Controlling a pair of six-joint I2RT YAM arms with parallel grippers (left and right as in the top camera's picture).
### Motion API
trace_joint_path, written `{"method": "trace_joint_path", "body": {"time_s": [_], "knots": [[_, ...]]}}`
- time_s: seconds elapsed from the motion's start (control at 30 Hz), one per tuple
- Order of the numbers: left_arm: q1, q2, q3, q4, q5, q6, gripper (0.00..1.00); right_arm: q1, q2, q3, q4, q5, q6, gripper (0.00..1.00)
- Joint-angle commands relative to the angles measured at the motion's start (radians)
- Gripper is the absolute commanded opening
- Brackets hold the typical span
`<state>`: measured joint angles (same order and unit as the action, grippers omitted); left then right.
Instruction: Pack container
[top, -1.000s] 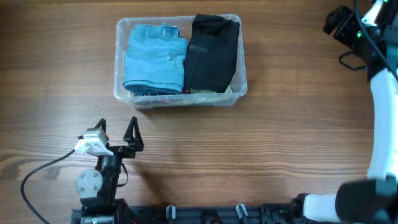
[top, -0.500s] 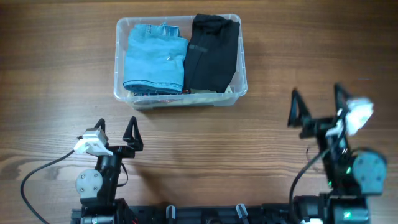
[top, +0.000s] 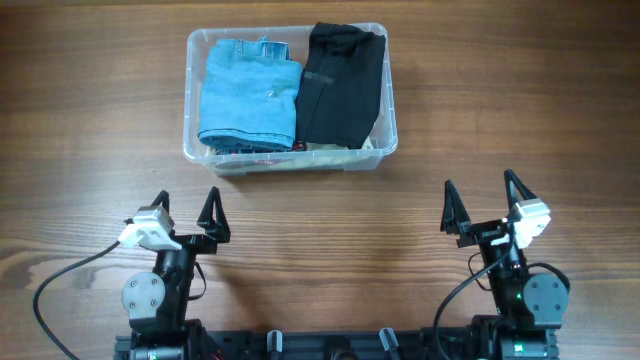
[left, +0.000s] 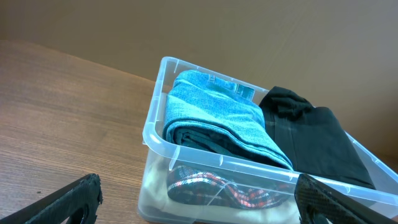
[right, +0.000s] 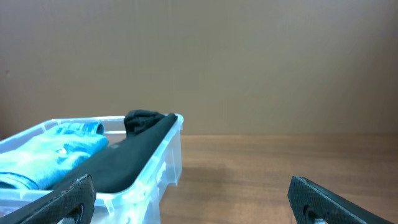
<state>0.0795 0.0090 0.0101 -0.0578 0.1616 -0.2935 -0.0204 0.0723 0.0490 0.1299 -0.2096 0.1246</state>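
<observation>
So the container (top: 300, 162) is sat toward the far middle of the table (top: 90, 150), and it's pretty much filled. A folded blue cloth (top: 248, 95) is laid in the left half and a black cloth (top: 342, 85) in the right half. A red-patterned cloth (left: 211, 186) can be made out under the blue one through the clear wall. Nothing loose is seen on the table, so the packing is judged to be at the tail end, if not done already.

The left gripper (top: 186, 196) and right gripper (top: 480, 182) are both sat at the near edge, well apart from the container, with fingers spread wide and nothing held.

One thing though: the black cloth is humped up over the far rim. If anything more is called for, it's probably that bit being pressed down inside. The right gripper is the closer one, so it would have to be brought forward over the container and lowered gently onto the hump.
</observation>
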Motion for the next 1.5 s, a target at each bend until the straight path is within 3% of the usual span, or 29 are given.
{"method": "trace_joint_path", "body": {"time_s": [0.0, 0.27, 0.37, 0.53, 1.47], "knots": [[-0.006, -0.006, -0.005, -0.005, -0.005, 0.001, 1.0, 0.002, -0.019, -0.044, 0.015, -0.016, -0.019, 1.0], [-0.006, -0.006, -0.005, -0.005, -0.006, 0.001, 1.0, 0.002, -0.069, -0.044, -0.101, 0.046, -0.022, 1.0], [-0.006, -0.006, -0.005, -0.005, -0.006, 0.001, 1.0, 0.003, -0.069, -0.044, -0.119, 0.046, -0.155, 1.0], [-0.006, -0.006, -0.005, -0.005, -0.006, 0.001, 1.0, 0.002, -0.069, -0.044, -0.118, 0.045, -0.206, 1.0], [-0.006, -0.006, -0.005, -0.005, -0.005, 0.001, 1.0, 0.002, -0.061, -0.044, -0.117, 0.045, -0.202, 1.0]]}}
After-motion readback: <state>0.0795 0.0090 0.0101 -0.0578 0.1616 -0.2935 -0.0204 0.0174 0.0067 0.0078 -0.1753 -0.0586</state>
